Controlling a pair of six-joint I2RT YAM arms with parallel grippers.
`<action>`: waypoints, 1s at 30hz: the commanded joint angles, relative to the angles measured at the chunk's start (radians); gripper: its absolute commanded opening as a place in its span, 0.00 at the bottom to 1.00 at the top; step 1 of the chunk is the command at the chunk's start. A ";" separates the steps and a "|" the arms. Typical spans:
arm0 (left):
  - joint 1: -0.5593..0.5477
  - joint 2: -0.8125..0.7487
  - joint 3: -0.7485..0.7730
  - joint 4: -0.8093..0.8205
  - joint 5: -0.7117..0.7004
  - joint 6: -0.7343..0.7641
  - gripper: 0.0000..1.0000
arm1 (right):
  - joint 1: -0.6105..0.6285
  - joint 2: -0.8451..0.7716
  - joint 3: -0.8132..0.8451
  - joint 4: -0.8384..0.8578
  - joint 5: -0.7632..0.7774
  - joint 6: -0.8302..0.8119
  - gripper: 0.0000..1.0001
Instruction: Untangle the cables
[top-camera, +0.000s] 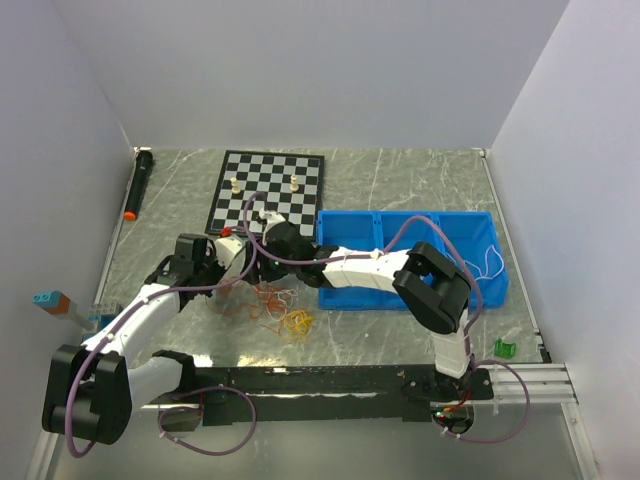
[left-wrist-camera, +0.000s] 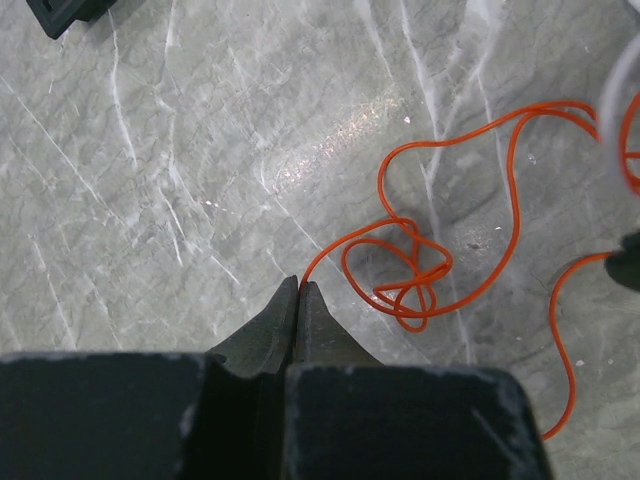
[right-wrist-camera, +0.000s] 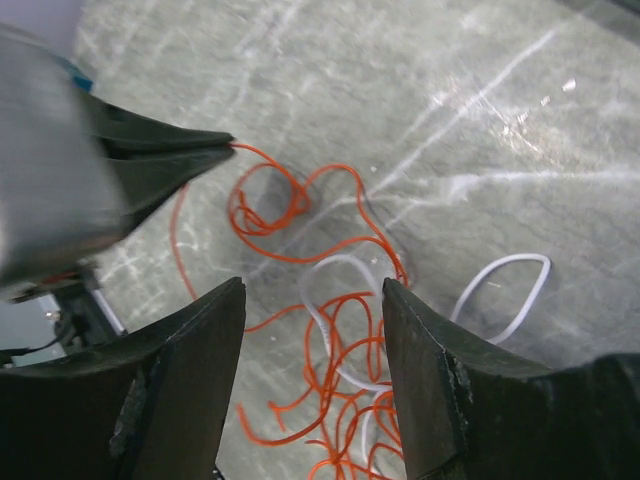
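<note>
The cables (top-camera: 268, 300) lie in a loose orange and white tangle on the marble table, with a yellow bunch (top-camera: 297, 322) at its near right. My left gripper (left-wrist-camera: 299, 284) is shut on the end of an orange cable (left-wrist-camera: 410, 272), which runs off into a small knot to the right. It shows in the right wrist view as a dark wedge (right-wrist-camera: 165, 160) pinching that cable's end. My right gripper (right-wrist-camera: 312, 285) hangs open above the tangle, with orange strands (right-wrist-camera: 345, 330) and a white cable (right-wrist-camera: 335, 268) on the table between its fingers. In the top view both grippers (top-camera: 232, 272) (top-camera: 262, 265) meet over the tangle.
A chessboard (top-camera: 268, 190) with a few pieces lies behind the arms. A blue three-part bin (top-camera: 410, 262) stands at the right with a white cord (top-camera: 487, 262) in its right part. A black marker (top-camera: 137, 185) lies far left, and a green block (top-camera: 505, 348) near right.
</note>
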 joint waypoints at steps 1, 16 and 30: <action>0.005 -0.018 0.017 0.006 0.029 -0.002 0.01 | -0.005 0.038 0.039 0.022 -0.001 0.007 0.63; 0.005 -0.016 0.011 -0.002 0.026 0.002 0.01 | 0.025 0.070 0.065 0.093 0.079 -0.025 0.58; 0.005 0.004 0.005 0.003 0.020 0.002 0.01 | 0.026 0.068 0.054 0.126 0.085 -0.030 0.10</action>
